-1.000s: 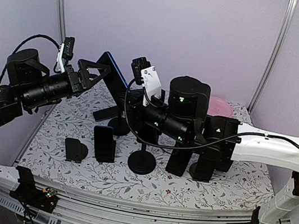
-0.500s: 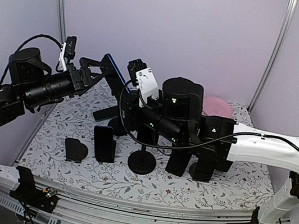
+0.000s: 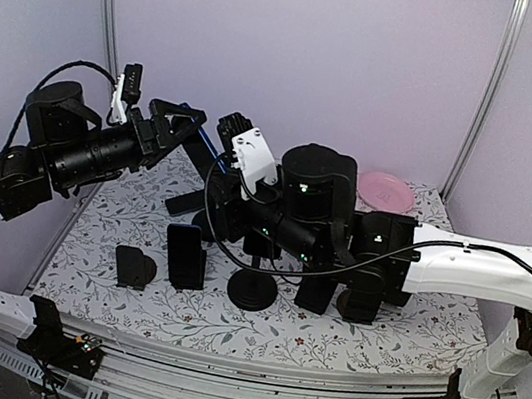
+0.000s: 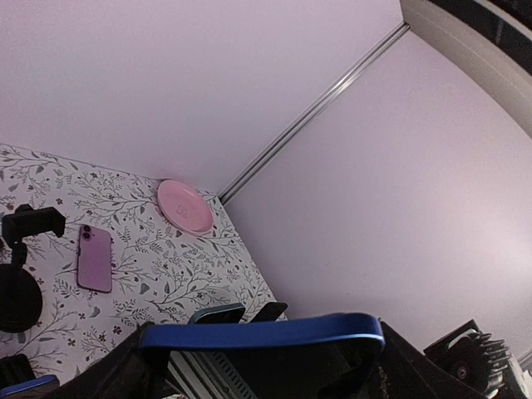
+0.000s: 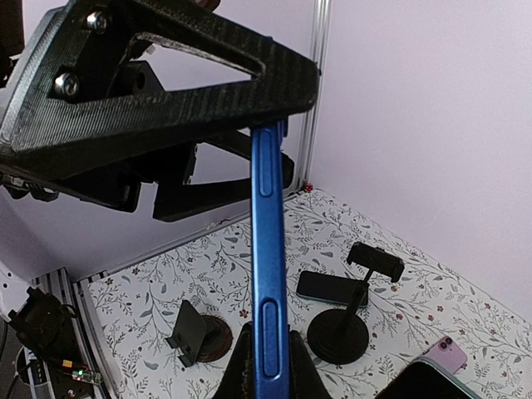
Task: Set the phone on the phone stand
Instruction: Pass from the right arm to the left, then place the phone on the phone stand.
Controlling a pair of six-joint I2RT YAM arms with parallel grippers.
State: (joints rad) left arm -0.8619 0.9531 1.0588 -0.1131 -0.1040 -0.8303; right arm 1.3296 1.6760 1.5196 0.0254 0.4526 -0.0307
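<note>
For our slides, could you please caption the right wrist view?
Blue phone gripped edge-on by the left end effector and right end effector, above stands.

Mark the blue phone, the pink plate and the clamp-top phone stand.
blue phone (image 5: 268, 249): right wrist view, middle of its long side edge.
pink plate (image 4: 184, 205): left wrist view, centre of its face.
phone stand (image 5: 334, 339): right wrist view, on its round black base.
</note>
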